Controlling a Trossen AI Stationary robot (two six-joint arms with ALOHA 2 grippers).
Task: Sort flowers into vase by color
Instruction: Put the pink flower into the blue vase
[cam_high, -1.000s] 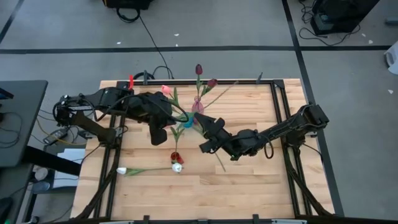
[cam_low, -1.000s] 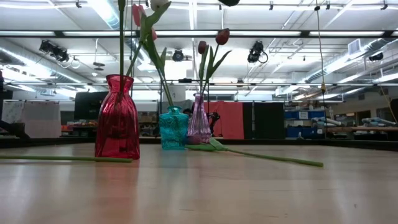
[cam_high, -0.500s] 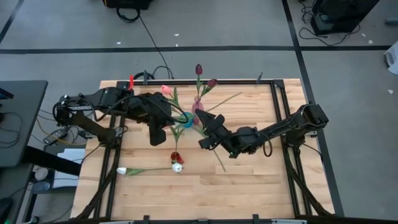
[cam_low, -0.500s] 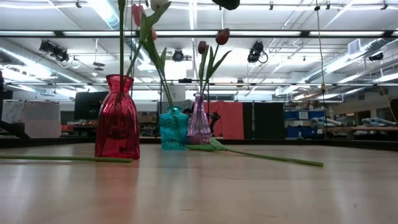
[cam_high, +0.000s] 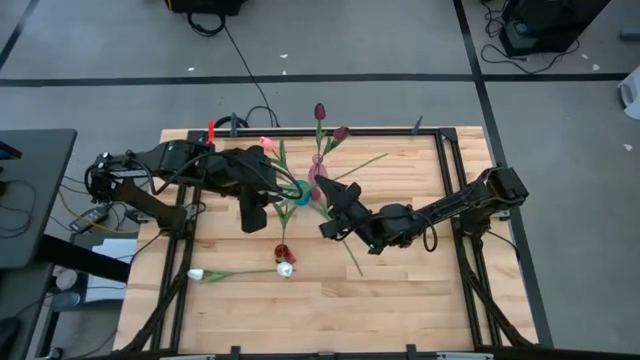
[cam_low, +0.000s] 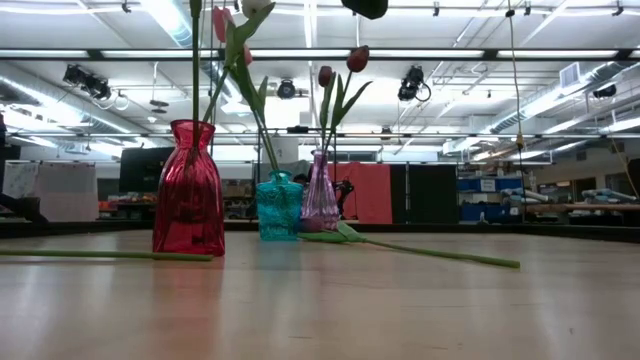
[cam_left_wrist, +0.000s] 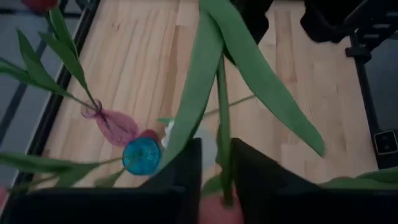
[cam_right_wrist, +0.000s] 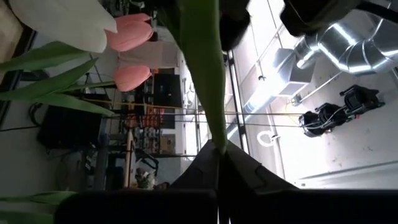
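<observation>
Found the left claw (cam_left_wrist: 216, 180) opening around a green stem (cam_left_wrist: 222, 124), near the teal vase (cam_left_wrist: 142, 155). Found the right claw (cam_right_wrist: 219, 163) pinched tight on the same stem (cam_right_wrist: 205, 74). Could not tell from above where its fingertips ended, because dark arm and leaves overlapped there. Saw the red vase (cam_low: 190, 190), the teal one and the lilac vase (cam_low: 320, 195) standing close together on the desk (cam_high: 400, 290), with maroon tulips (cam_low: 358, 58) in the lilac one. Noted a white tulip (cam_high: 197, 273) lying flat near the desk's left side. Lost the tallest heads at the low view's upper edge.
</observation>
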